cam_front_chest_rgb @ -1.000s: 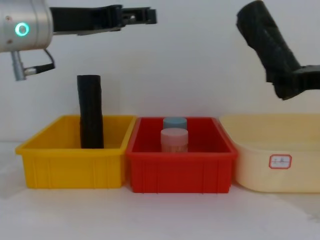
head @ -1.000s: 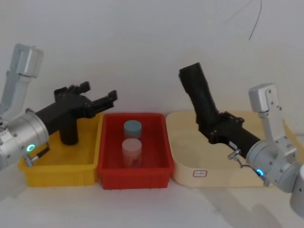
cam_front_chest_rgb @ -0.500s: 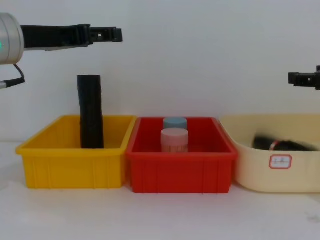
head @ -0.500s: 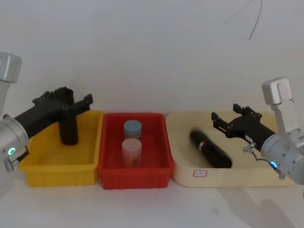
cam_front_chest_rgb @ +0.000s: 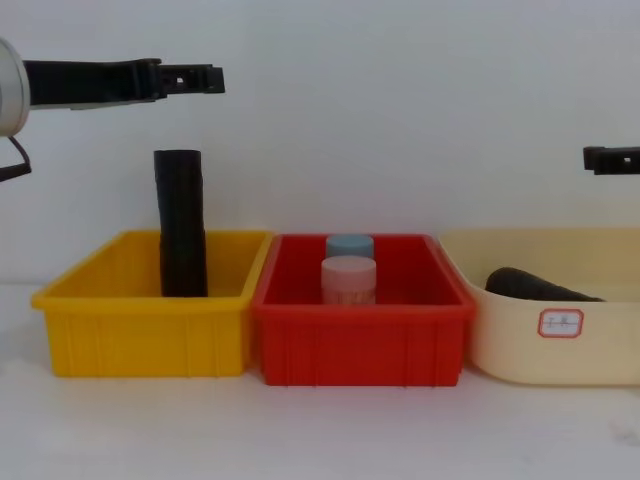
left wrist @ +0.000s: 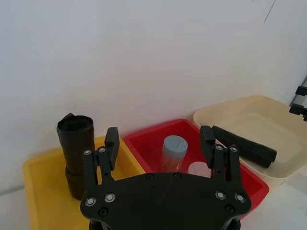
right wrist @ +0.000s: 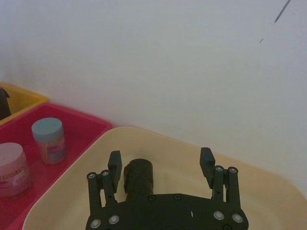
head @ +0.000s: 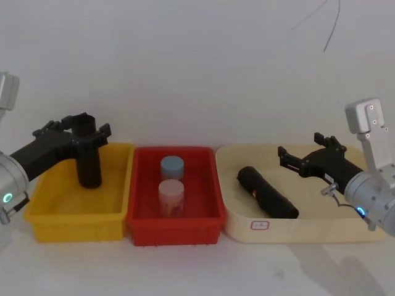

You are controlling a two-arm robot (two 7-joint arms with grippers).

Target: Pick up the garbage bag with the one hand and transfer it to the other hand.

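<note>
The garbage bag [head: 267, 193], a black crinkled roll, lies loose on the floor of the cream bin [head: 308, 228], also seen in the chest view [cam_front_chest_rgb: 540, 286] and both wrist views [left wrist: 243, 146] [right wrist: 138, 175]. My right gripper [head: 300, 147] [right wrist: 161, 163], on the blue-ringed arm, hovers open above the bin's right half, up and to the right of the bag, touching nothing. My left gripper [head: 83, 128] [left wrist: 159, 139] [cam_front_chest_rgb: 215, 75], on the green-ringed arm, stands open and empty, high over the yellow bin [head: 74, 225].
A crinkled, slightly bent black roll [head: 89, 163] stands upright in the yellow bin, below the left gripper. The red bin [head: 173, 229] in the middle holds a blue-lidded jar [head: 172, 166] and a pink jar [head: 171, 194]. A white wall stands close behind.
The right gripper, which held the bag up in the air, opened; the bag dropped into the cream bin and settled. Both grippers drew back toward their own sides.
</note>
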